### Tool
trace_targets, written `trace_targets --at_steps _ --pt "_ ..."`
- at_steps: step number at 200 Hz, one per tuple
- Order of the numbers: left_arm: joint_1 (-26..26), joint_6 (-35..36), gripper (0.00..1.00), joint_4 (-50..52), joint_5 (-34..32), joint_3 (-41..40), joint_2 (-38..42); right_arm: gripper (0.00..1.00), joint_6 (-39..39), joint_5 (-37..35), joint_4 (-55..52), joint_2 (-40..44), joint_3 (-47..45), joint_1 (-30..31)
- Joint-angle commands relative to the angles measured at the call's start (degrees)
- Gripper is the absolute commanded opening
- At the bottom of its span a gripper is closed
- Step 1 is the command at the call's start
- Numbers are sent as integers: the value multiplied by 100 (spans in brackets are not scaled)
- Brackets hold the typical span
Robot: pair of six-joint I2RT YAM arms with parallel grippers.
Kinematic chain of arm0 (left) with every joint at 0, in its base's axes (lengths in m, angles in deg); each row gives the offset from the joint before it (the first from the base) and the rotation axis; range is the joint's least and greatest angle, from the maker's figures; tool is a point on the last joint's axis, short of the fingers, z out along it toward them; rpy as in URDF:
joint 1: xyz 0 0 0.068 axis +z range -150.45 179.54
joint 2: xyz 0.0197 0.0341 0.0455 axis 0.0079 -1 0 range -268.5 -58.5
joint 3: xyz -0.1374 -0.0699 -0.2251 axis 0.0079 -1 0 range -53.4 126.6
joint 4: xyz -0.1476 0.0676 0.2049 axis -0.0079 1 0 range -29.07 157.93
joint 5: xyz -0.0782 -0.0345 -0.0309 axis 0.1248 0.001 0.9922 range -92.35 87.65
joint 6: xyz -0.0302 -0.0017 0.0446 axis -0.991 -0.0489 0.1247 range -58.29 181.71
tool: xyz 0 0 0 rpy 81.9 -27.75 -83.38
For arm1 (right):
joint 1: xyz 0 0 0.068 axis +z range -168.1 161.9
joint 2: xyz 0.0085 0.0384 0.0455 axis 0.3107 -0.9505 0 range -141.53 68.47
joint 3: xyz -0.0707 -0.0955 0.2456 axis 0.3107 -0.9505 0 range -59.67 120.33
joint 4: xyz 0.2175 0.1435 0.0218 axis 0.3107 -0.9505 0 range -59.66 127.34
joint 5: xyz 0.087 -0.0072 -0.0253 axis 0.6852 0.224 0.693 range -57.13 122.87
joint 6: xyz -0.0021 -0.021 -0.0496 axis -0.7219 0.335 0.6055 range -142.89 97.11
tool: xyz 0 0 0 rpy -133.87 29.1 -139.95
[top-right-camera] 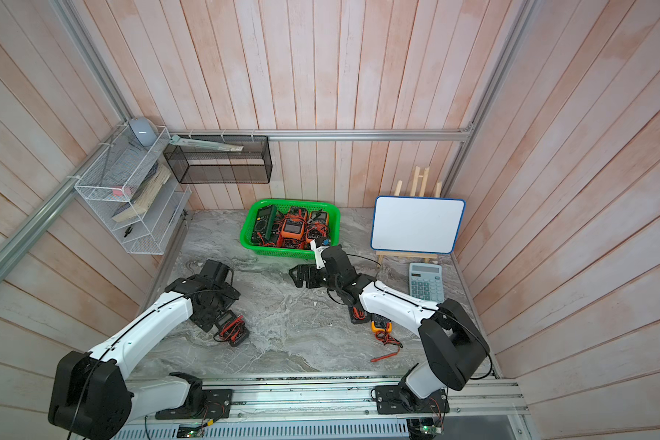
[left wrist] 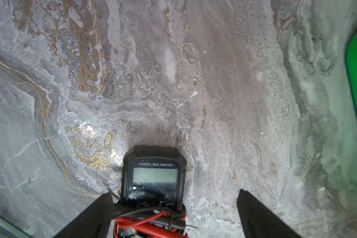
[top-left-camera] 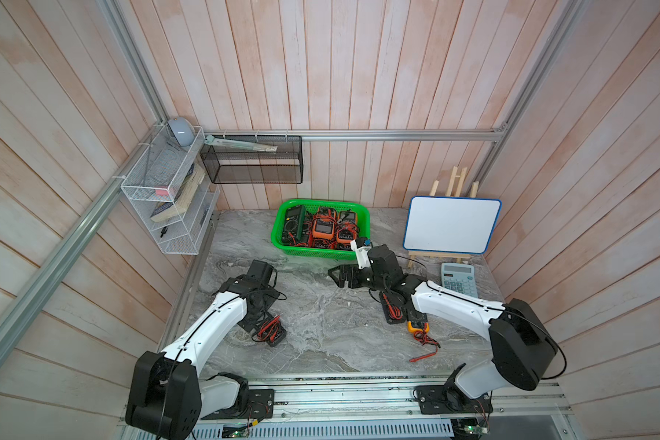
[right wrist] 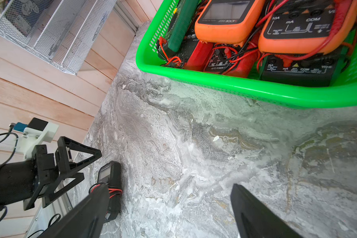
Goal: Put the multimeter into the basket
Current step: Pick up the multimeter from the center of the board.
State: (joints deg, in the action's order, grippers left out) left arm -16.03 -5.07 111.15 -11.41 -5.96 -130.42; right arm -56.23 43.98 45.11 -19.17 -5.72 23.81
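Black left jaws stood wide apart and empty, straddling the lower end of the multimeter, which lay flat on the left part of the counter, well apart from the basket. It was a small black unit with a bevelled case, a blank grey screen under the white words DIGITAL MULTIMETER, and SZ308 printed below. Red and black leads were wound round its lower half, with one probe tip poking out. One jaw sat just beside its edge; contact could not be told. The other was well clear.

The right jaws, also spread wide and holding nothing, hovered over bare counter just in front of the basket. Bright green, with perforated walls and a rolled rim, it stood at the back by the wall, crowded with green, orange, red and black meters. A yellow meter lay under the right arm.
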Motion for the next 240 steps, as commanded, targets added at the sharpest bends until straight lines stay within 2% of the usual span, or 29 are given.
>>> trace_targets --at_steps 1,69,186,215,240 --pt "87 158 100 -5 168 -138 -58 98 56 75 57 -104 189 18" --pt "314 652 99 -453 527 -406 -405 98 -5 48 5 -195 291 14" --pt "397 798 100 -1004 739 -726 -934 98 47 -118 -196 -214 524 12" --pt "399 816 81 -1088 787 -804 -879 98 35 -158 -191 -198 524 10" --pt "399 816 53 -1155 845 -865 -752 98 12 -204 -171 -159 480 10"
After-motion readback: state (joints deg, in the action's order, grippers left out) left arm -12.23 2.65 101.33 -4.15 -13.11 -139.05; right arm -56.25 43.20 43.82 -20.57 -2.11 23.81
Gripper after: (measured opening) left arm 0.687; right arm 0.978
